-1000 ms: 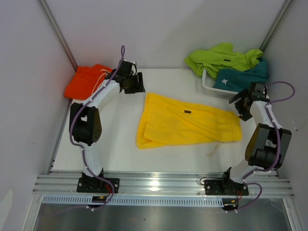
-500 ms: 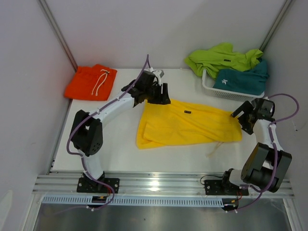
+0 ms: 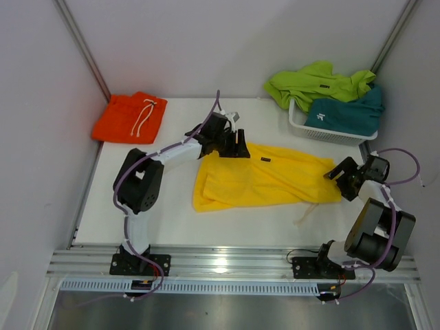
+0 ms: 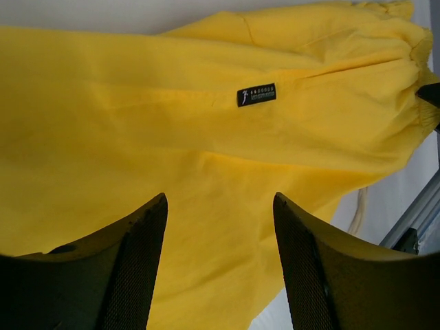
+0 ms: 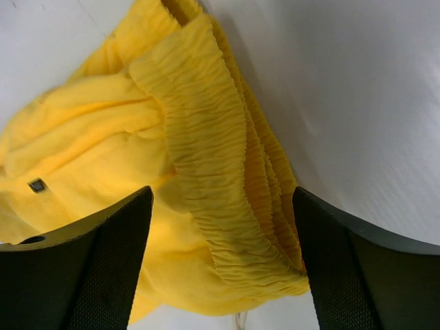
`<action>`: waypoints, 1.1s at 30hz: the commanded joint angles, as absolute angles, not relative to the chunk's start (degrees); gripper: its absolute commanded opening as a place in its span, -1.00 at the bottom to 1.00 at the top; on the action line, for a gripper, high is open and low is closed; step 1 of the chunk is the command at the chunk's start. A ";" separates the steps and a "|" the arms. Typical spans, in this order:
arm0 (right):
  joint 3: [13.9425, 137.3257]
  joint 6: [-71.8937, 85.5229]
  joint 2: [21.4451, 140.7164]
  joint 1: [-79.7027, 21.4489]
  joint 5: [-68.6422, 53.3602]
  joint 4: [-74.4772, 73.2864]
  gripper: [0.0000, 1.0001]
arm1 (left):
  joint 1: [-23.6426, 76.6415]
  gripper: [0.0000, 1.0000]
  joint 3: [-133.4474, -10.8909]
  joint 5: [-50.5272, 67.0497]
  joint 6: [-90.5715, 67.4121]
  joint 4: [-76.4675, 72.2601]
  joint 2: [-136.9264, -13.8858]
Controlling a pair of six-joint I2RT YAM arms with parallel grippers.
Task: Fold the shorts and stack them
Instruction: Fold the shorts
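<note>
Across the middle of the surface (image 3: 172,227) lie the yellow shorts (image 3: 265,180), flat and lengthwise, waistband (image 5: 206,137) toward my right arm and leg hems toward my left. Over the cloth, well in from the far hem corner, my left claw (image 4: 220,206) hangs spread, nothing between its fingers. At the right end my right claw (image 5: 223,196) is spread wide too, straddling the gathered waistband without pinching it. I judge the cloth light, soft and floppy: it will sag and may slide on the smooth top. So I'd pinch through both layers at the edges, the thick elastic waistband on the right and the hem corner on the left, and carry them over together. A loose cord (image 3: 307,212) trails off the near edge and could drag or snag. Well apart at the far left corner sit the orange shorts (image 3: 130,117), likely the stack. At far right the green shorts (image 3: 316,81) and teal shorts (image 3: 347,113) are heaped in the basket (image 3: 300,122), close behind my right arm; nothing lies between the claws and the yellow pair
</note>
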State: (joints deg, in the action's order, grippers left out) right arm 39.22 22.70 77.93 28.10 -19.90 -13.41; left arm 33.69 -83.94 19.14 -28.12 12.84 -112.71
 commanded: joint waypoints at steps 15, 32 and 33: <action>38.67 30.75 74.01 -3.40 -5.81 -14.68 0.07 | 16.88 0.27 -73.56 19.70 -28.22 7.11 -112.24; 34.11 30.59 66.62 1.73 -22.64 -13.90 0.82 | 27.41 0.30 -75.93 10.19 -27.07 11.34 -99.23; 33.23 30.76 67.67 2.63 -24.24 -10.67 0.82 | 29.60 0.30 -75.76 10.28 -27.33 10.82 -99.32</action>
State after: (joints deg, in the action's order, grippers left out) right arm 35.55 31.44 66.63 0.05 -16.88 -15.33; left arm 25.82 -74.19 10.83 -27.92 12.03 -101.80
